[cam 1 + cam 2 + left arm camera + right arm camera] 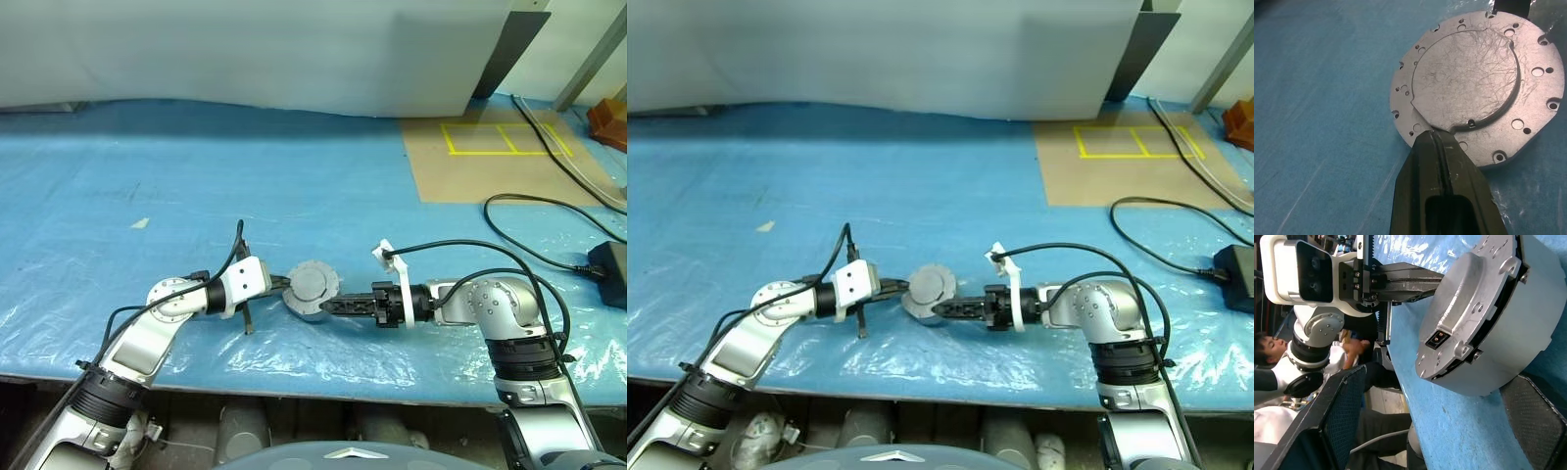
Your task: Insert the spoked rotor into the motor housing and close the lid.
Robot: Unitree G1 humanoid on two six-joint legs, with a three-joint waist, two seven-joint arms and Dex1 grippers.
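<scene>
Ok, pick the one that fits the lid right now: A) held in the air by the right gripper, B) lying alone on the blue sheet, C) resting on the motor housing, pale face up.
C: the lid sits on the motor housing, its smooth pale face with the raised centre circle up, with the shut left gripper pressing on its edge.

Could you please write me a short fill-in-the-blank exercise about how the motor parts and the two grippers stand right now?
1. The lid sits on the motor housing with its ____ face up.
2. The left gripper, fingers ____, presses on the lid's edge.
3. The right gripper stands ____ beside the housing.
4. Everything rests on a ____ sheet.

Missing words: pale grey; shut; open; blue
</scene>
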